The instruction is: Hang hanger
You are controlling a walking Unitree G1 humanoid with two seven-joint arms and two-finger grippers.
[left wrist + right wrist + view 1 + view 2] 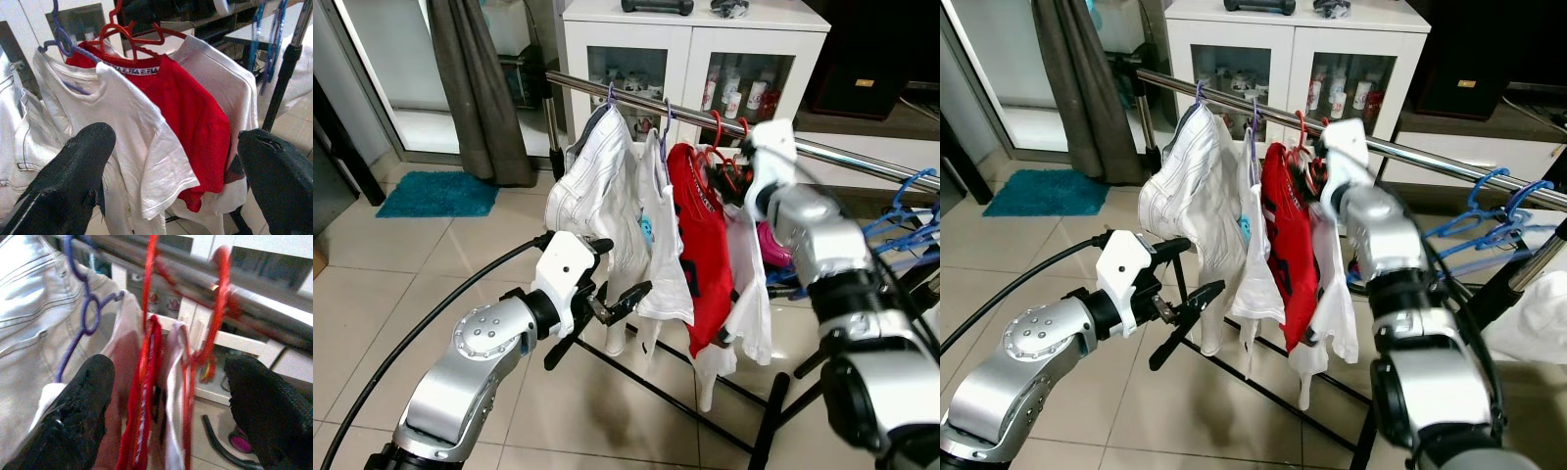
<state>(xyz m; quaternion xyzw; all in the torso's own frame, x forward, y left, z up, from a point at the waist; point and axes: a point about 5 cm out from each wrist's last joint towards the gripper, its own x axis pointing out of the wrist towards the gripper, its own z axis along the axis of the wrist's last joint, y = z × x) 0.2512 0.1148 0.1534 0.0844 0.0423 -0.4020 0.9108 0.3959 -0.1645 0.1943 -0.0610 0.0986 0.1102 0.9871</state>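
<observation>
A steel rail carries several garments: pale jeans and a white T-shirt on purple hangers, then a red T-shirt and a white shirt on red hangers. My right gripper is raised to the rail and open, with the red hanger hooks between its fingers. Whether a finger touches them I cannot tell. My left gripper is open and holds nothing, low in front of the jeans and white T-shirt.
Blue hangers hang on the rail's right end. The rack's black foot bars cross the tiled floor beneath the clothes. A white glass-door cabinet stands behind the rail. A grey curtain and teal mat are at far left.
</observation>
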